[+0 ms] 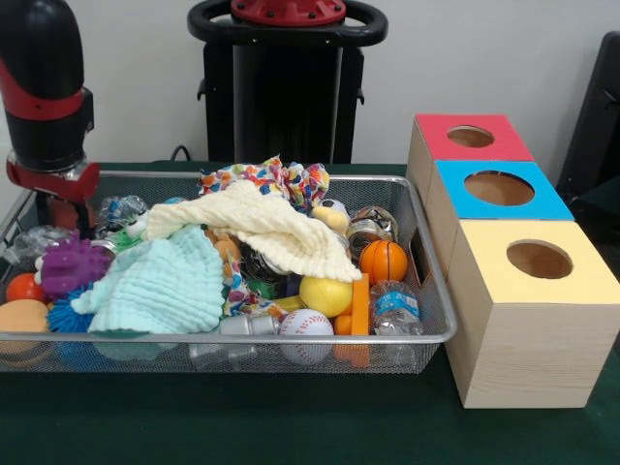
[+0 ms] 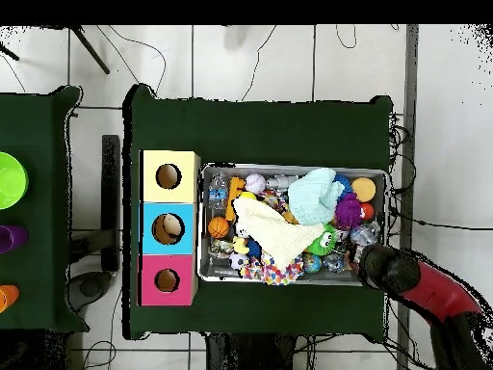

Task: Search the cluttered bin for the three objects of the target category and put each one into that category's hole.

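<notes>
Front view: wire bin packed with clutter; cream cloth draped over the middle, mint cloth beside it toward the left, patterned cloth bunched at the far rim; small basketball, yellow ball and baseball exposed near the right front, a crushed water bottle just beside them; purple toy and orange ball at the left end. Three boxes beside the bin on the right, each with a round hole: red-topped box farthest, blue-topped box between, yellow-topped box nearest. Arm lowered at the bin's far left corner; gripper hidden behind the arm's end and the clutter, so cannot tell how wide it stands or whether anything is held.

Overhead view: arm reaching over one end of the bin, well apart from the boxes at the other end; something pale showing inside the blue-topped box's hole, unclear what; other two holes look bare.

Judged step: search and pick, at the end away from the boxes; target category not identifiable from the pictures. Next move likely calls for a clean grasp on one item among crowded neighbours, or shifting the cloths that cover much of the middle, then a carry across the full bin to the matching hole.
</notes>
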### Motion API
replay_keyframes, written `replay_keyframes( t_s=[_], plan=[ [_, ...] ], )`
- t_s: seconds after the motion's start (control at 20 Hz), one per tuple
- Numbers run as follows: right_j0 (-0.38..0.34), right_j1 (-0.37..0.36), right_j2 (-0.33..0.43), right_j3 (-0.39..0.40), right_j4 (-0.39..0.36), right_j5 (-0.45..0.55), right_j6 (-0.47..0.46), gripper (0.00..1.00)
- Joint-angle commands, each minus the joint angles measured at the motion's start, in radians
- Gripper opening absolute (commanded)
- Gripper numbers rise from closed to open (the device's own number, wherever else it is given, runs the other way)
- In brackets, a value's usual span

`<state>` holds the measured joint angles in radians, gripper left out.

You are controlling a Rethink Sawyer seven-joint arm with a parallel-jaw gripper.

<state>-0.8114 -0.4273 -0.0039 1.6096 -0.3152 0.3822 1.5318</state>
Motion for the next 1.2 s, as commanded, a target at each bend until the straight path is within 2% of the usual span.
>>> replay_keyframes(
  t_s=[0.05, 0.45, 0.8, 1.2],
  plan=[
    [0.033, -0.010, 0.061, -0.040, 0.037, 0.047, 0.105, 1.00],
    [0.137, -0.031, 0.013, -0.081, 0.048, 0.105, 0.126, 1.00],
    [0.118, 0.002, 0.036, -0.115, 0.050, 0.088, 0.089, 1.00],
    [0.123, -0.002, 0.033, -0.103, 0.051, 0.082, 0.100, 1.00]
  ],
)
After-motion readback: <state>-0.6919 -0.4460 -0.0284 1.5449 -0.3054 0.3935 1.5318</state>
